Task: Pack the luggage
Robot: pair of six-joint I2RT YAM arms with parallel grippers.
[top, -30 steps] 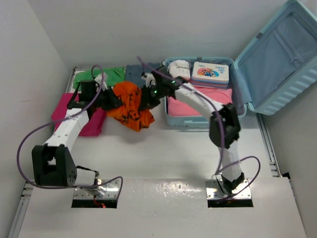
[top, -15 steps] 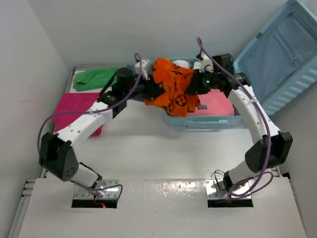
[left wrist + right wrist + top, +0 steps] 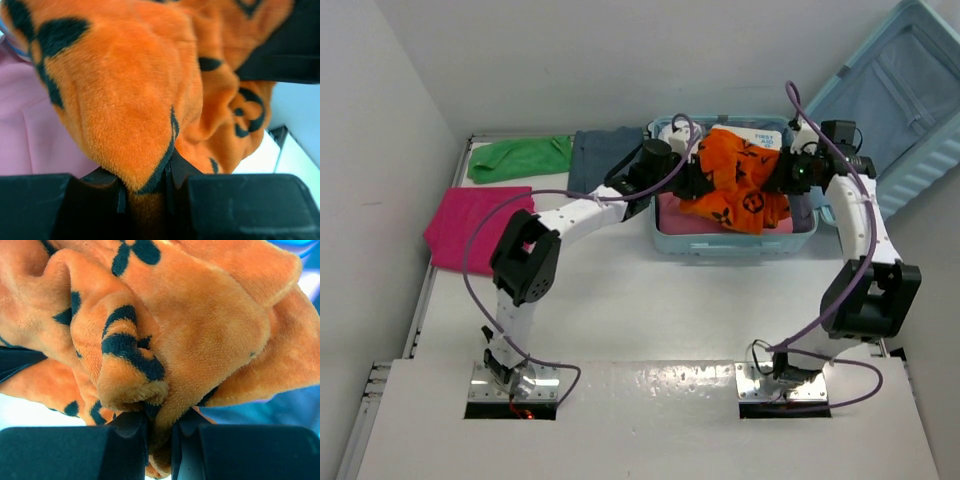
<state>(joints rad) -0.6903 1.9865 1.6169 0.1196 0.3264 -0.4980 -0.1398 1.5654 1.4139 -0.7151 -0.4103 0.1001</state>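
Pale blue luggage (image 3: 730, 243) lies open on the counter (image 3: 650, 300) at about 1 o'clock in the top view, and its lid (image 3: 890, 100) stands up toward 2 o'clock. Over the open half, an orange cloth (image 3: 735, 185) with black marks is stretched between the two arms. The left fingers (image 3: 694, 183) grip it on its 9 o'clock side and the right fingers (image 3: 781, 178) on its 3 o'clock side. A pink garment (image 3: 670, 213) lies inside the luggage; I cannot tell if the orange cloth touches it. A green cloth (image 3: 520, 157) and a grey-blue cloth (image 3: 600, 155) lie side by side at 11 o'clock, and a magenta cloth (image 3: 470, 228) lies at 9 o'clock.

From the left wrist, the two black fingers at 6 o'clock are almost together, with a fold of the orange cloth pinched between them. Pink fabric shows at 9 o'clock.

From the right wrist, the fingers at 6 o'clock are also nearly together and pinch a rolled fold of the same cloth. Some blue shows at 4 o'clock.
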